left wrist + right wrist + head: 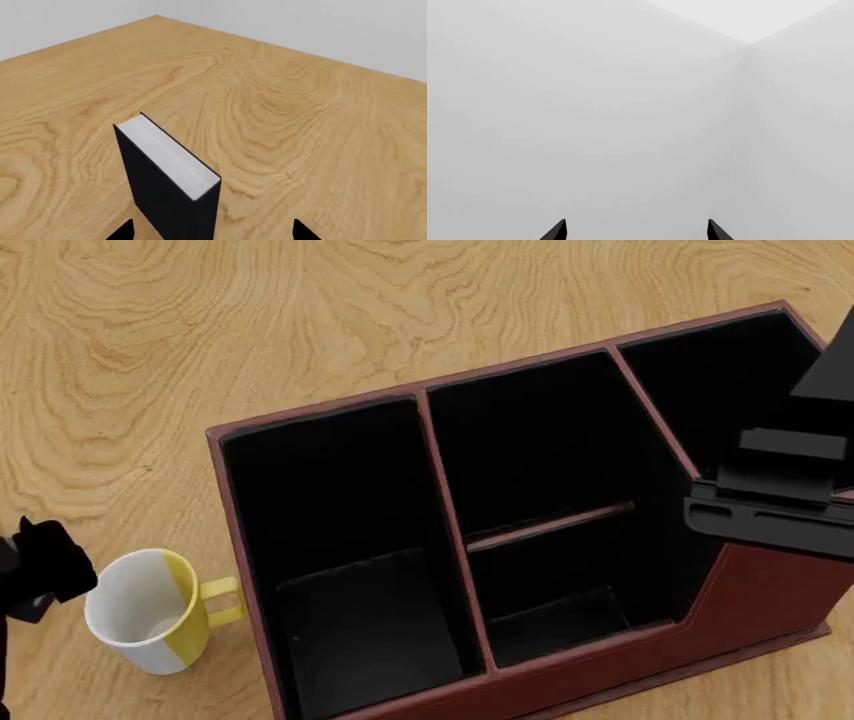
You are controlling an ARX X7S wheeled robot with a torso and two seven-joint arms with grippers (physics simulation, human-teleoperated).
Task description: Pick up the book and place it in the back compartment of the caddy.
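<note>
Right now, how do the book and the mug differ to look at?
The book is black with white page edges; the mug is white and yellow. The book is a flat-sided slab standing upright on end; the mug is round, open-topped and has a handle. The book shows only in the left wrist view, beyond the left fingers; the mug stands beside the caddy. Both rest on the wooden table.
</note>
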